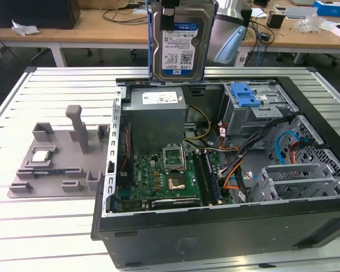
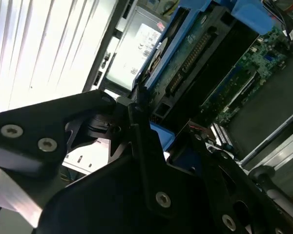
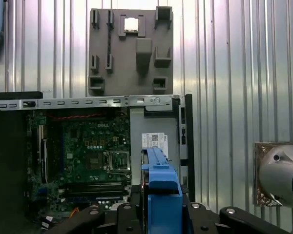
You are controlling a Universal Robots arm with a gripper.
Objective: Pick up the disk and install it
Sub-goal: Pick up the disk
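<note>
Gripping the disk [image 1: 181, 42] between the fingers [image 2: 136, 122] of the gripper [image 3: 158, 214], clamped on its blue rails. Holding it upright in the air (label toward the exterior view), over the edge of the open case [image 1: 215, 238], above the power supply [image 1: 158, 99]. Well apart from the cage [image 1: 255, 107].

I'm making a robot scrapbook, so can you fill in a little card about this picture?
held thing: the disk, upright, label showing
jaws: shut on the disk
disk place: in the air above the open computer case, not installed yet
drive cage: grey with a blue latch, inside the case at the exterior view's right
grey tray: beside the case at the exterior view's left, small chip on it
</note>
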